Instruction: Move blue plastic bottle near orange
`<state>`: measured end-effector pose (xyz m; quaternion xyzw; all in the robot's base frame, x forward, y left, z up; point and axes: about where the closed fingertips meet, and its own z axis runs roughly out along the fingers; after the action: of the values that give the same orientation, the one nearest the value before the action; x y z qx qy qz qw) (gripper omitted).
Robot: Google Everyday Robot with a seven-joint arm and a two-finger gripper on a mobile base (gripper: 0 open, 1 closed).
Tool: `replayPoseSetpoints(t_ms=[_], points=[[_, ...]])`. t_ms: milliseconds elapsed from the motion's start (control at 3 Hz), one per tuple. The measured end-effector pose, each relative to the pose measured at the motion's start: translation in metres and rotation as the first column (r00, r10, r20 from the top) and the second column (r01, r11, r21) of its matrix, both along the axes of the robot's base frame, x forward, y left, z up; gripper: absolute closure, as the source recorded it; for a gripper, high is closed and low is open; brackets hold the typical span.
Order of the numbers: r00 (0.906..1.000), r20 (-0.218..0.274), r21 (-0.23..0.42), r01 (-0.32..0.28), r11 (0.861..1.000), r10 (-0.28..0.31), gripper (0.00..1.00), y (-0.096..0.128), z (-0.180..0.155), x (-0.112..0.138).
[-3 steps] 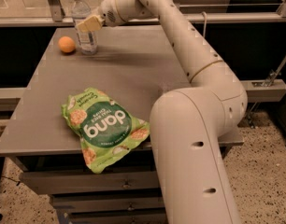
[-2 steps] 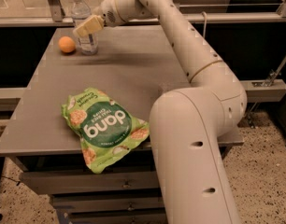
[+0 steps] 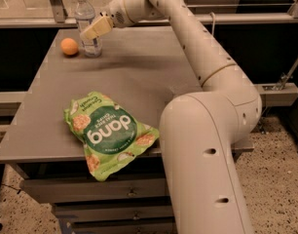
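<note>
near, lower right of frame: the arm's big base links fill the foreground, nothing task-related there

lower left-centre: green snack bag lies flat on the table, looks to hang a bit over the front edge. well apart from the task things, not in the way

mid frame: bare table top between bag and target zone

far, upper left: blue plastic bottle stands upright near the table's far-left corner, cap on. orange sits just beside it, on its left in frame. slim gap between them, not touching as far as I can see

gripper is at about the bottle's mid-height, coming in from the right and overlapping the bottle's body in this view. it's open and has let go of the bottle

status, my read: the "near" condition looks met, bottle base is on the table right next to the orange. what's left: back the gripper off up and to the right

risk: bottle is tall and slim, a sideways drag on the way out could tip it onto the orange, and the orange would roll
</note>
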<state>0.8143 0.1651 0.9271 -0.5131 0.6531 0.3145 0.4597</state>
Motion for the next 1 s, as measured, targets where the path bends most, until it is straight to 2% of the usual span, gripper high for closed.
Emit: replayPoseSetpoints(t_ms=[333,667,1000], points=[[0.9991,0.007,0.049,0.040,0.998,-0.041,0.00,-0.041,0.006,0.004],[0.9963,0.013,0.129,0.083,0.988,-0.086,0.00,-0.107,0.015,0.001],[0.9903,0.032,0.191,0.127,0.973,-0.135,0.00,-0.178,0.034,-0.013]])
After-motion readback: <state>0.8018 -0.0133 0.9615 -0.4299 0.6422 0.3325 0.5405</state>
